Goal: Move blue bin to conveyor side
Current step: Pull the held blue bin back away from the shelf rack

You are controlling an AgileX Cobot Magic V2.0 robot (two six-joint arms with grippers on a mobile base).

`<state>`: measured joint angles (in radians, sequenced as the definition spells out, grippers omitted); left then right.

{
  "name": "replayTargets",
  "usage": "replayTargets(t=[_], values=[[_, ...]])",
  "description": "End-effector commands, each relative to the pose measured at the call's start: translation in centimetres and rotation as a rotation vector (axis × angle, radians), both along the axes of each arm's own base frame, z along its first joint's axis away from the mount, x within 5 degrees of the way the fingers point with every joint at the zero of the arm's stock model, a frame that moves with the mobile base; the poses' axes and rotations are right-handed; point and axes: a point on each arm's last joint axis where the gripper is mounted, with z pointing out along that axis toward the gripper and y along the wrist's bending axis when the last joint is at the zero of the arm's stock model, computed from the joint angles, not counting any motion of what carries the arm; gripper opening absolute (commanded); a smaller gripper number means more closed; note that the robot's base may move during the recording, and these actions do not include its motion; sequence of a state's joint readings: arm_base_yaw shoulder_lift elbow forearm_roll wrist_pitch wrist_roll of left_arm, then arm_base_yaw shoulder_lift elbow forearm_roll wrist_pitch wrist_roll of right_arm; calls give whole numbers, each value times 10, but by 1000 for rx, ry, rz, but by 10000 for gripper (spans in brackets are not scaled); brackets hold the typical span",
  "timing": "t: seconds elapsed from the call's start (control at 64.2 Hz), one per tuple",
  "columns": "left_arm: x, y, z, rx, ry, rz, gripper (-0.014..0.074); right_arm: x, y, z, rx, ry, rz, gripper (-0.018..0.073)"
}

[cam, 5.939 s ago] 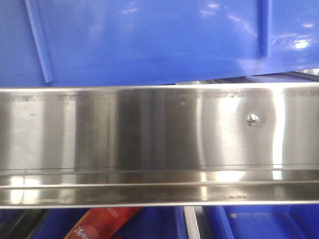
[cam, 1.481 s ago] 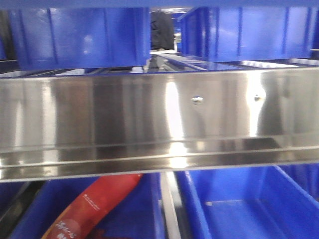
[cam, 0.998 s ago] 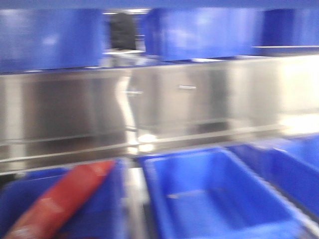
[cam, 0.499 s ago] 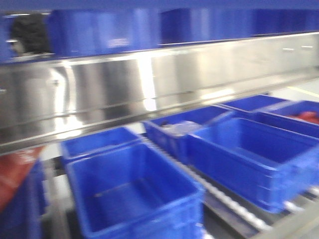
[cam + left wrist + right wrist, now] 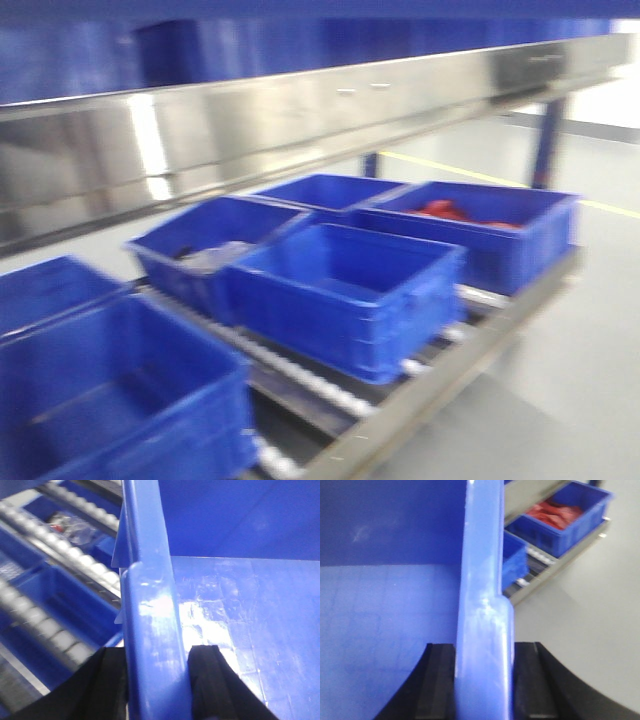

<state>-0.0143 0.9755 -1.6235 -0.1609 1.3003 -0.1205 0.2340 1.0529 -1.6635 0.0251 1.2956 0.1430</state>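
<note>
Rotation: front view is swinging off the shiny steel rack (image 5: 250, 120) toward the grey floor (image 5: 570, 380), so the base is probably turning for the conveyor, not in view. The blue bin (image 5: 225, 605) is riding between 2 arms, left claw (image 5: 150, 680) and right claw (image 5: 482, 680) each clamping its thick, glossy rim.

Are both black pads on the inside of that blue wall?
No, in the right wrist view the right gripper has one pad on either side of the wall of the blue bin, pinching it.
</note>
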Motion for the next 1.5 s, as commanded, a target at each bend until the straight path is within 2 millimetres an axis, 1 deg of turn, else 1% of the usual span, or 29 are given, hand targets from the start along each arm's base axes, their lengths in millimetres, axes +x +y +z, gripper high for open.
replayTargets(t=[0.0, 1.481], values=[[-7, 3, 13, 31, -128, 18, -20, -2, -7, 13, -34, -140, -42, -80], [-7, 3, 13, 31, -128, 18, -20, -2, -7, 13, -34, -140, -42, -80]])
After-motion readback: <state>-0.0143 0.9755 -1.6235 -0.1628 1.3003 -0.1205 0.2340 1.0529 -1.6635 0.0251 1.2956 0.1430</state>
